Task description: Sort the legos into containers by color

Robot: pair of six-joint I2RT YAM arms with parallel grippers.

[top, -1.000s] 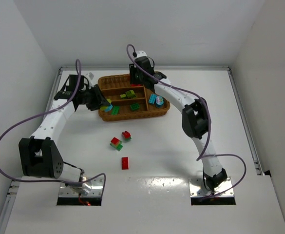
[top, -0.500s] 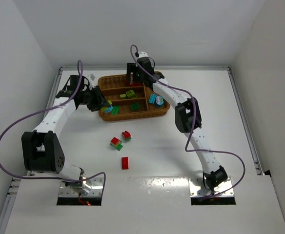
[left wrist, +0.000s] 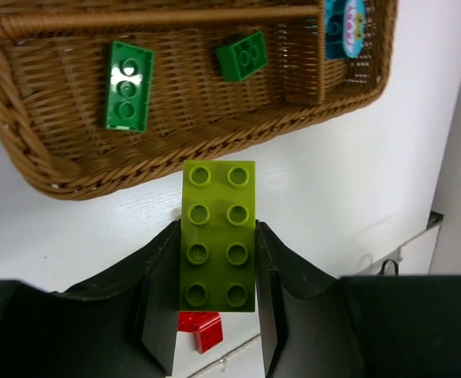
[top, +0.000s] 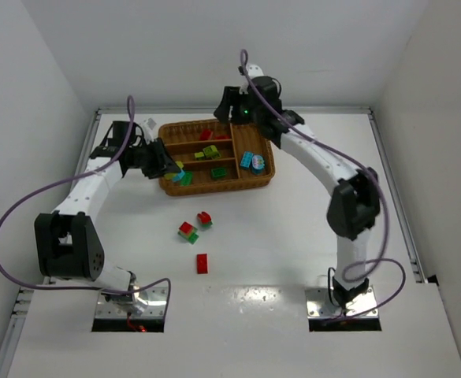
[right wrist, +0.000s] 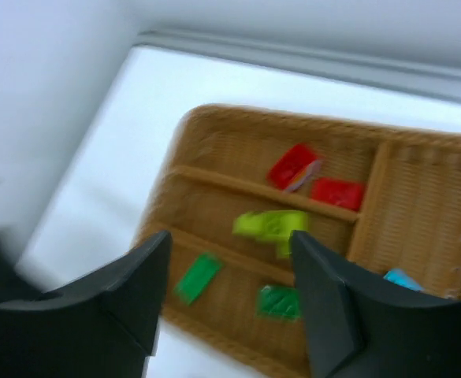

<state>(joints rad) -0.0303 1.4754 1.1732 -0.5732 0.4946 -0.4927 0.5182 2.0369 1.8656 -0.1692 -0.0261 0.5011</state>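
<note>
The brown wicker tray (top: 222,191) holds red legos (top: 206,135) in its far slot, yellow-green ones (top: 210,151) in the middle slot, green ones (top: 217,172) in the near slot and cyan ones (top: 251,161) in the cross slot. My left gripper (top: 172,167) hovers at the tray's front left corner. In its wrist view the left gripper (left wrist: 218,228) is shut on a yellow-green eight-stud lego (left wrist: 218,252) just outside the tray's rim (left wrist: 57,169). My right gripper (top: 224,110) is open and empty above the tray's far edge; its wrist view (right wrist: 230,240) looks blurred down on the slots.
Three legos lie on the white table in front of the tray: a red-on-green stack (top: 187,231), a red and green piece (top: 205,218) and a flat red brick (top: 202,263). A red brick (left wrist: 198,329) shows under the left fingers. Walls enclose the table.
My right gripper has lifted off the tray's far slot and swung up and to the right; red legos now show there. The left gripper has stayed put with its brick.
</note>
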